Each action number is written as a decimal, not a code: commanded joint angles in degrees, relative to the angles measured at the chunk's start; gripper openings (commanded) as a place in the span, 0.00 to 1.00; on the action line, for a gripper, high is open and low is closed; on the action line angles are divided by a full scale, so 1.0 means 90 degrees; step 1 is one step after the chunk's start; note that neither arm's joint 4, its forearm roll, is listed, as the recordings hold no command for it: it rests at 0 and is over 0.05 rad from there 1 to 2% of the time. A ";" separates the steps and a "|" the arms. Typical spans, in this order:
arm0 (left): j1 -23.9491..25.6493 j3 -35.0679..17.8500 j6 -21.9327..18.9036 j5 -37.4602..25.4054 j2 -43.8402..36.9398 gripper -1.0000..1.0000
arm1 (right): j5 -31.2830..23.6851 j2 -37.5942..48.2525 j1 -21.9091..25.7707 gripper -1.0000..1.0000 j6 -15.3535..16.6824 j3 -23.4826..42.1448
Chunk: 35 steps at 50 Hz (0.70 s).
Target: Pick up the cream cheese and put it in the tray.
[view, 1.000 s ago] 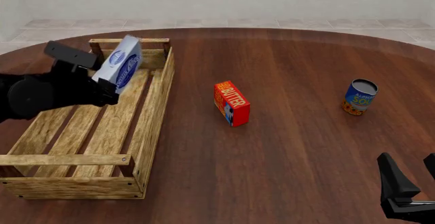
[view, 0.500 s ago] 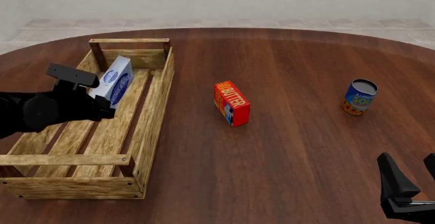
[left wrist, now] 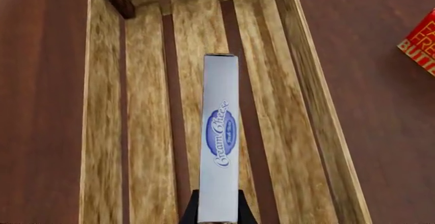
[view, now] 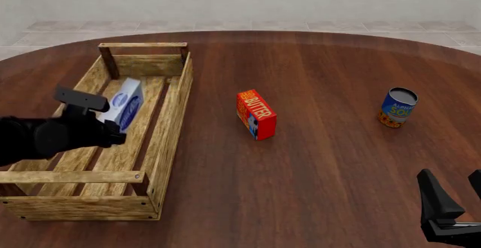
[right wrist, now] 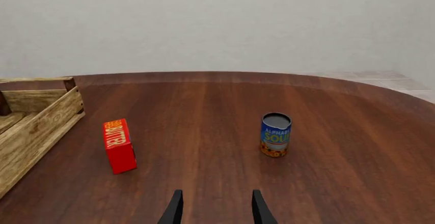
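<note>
The cream cheese [view: 125, 106], a white-and-pale-blue box with a dark blue oval logo, is held on edge inside the wooden slat tray [view: 170, 125], low over its slats. My left gripper [view: 114, 125] is shut on its near end. In the left wrist view the cream cheese [left wrist: 219, 135] stands narrow between my dark fingertips [left wrist: 190, 215], over the tray's slats [left wrist: 146, 132]. My right gripper [view: 460, 203] is open and empty at the table's near right corner; its fingers [right wrist: 174, 208] show in the right wrist view.
A red-orange butter box [view: 256, 114] stands mid-table, also in the right wrist view [right wrist: 119, 146] and at the left wrist view's edge [left wrist: 420, 43]. A blue soup can [view: 397, 107] stands at the right, also in the right wrist view [right wrist: 275, 135]. The tray's corner shows there too [right wrist: 34, 122].
My left gripper has lowered the cream cheese from above the tray's far rail down into the tray and drawn it slightly nearer. The right arm has not moved.
</note>
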<state>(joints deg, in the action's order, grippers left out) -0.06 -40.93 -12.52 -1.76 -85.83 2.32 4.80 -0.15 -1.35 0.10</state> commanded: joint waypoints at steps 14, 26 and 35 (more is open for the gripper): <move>-0.0006 0.0258 -0.0009 0.0432 -0.0423 0.00 | 0.0014 0.0024 0.0003 1.00 -0.0011 -0.0001; -0.0063 0.0433 -0.0026 0.0626 -0.0583 0.00 | 0.0023 0.0039 0.0011 1.00 -0.0015 -0.0001; -0.0128 0.0422 -0.0069 0.0573 -0.0585 0.00 | 0.0052 0.0088 0.0020 1.00 -0.0023 -0.0002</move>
<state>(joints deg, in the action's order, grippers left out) -0.72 -37.12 -12.25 2.98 -90.88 2.63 5.32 -0.03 -1.51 0.09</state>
